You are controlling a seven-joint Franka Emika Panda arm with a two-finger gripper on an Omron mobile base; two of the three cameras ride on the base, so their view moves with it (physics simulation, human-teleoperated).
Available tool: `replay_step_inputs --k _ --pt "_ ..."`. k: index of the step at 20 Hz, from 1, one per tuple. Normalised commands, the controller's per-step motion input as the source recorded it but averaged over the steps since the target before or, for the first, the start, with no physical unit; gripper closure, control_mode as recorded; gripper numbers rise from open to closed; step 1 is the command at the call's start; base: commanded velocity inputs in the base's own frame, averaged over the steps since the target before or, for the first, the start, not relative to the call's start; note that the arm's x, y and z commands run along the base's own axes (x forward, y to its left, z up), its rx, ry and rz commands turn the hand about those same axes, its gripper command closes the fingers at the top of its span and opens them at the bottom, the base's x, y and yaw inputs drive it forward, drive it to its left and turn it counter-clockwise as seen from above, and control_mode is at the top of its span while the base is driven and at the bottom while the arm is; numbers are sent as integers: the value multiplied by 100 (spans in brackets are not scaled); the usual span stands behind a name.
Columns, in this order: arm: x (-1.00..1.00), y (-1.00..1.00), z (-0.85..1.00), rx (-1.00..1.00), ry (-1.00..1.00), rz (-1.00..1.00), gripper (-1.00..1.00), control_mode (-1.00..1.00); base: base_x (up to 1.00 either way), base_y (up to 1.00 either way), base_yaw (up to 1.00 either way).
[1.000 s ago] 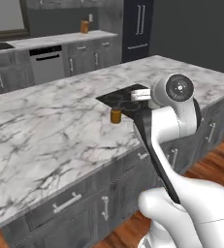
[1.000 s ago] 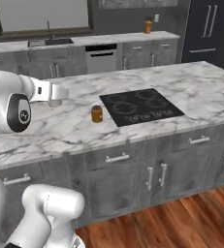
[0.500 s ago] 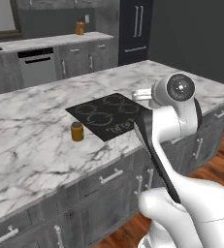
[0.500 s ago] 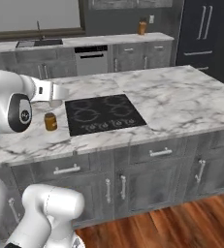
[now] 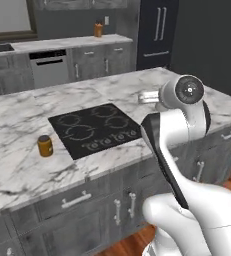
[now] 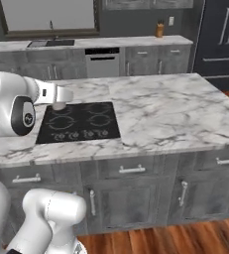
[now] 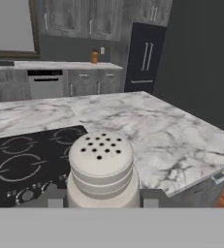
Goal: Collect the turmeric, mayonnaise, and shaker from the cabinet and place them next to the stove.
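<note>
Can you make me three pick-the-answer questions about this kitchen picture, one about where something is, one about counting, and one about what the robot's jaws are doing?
1. Where is the turmeric jar?
A. on the marble counter beside the stove
B. on top of the stove
C. on the floor

2. How many ring burners does the stove have?
A. two
B. four
C. six

3. What are the jaws of the gripper doing?
A. hanging open with nothing in them
B. shut on the shaker
C. shut on a spoon

Answers: 1 A, the orange jar stands on the marble just off the black cooktop's edge. 2 B, four thin rings show on the black glass. 3 B, the hand view shows the holed shaker sitting between the fingertips.
</note>
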Motion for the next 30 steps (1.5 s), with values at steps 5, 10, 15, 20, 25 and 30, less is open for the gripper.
replay_step_inputs --k 5,10,15,20,25,30 --pt "0 0 0 0 0 0 100 100 35 -43 33" --pt "0 0 0 0 0 0 100 100 40 -23 36" --pt "0 0 0 0 0 0 100 100 55 -13 38" --pt "0 0 0 0 0 0 100 100 66 -35 32" --pt "0 0 0 0 0 0 100 100 64 -49 25" --pt "18 -75 -11 4 1 13 100 -100 10 -13 4"
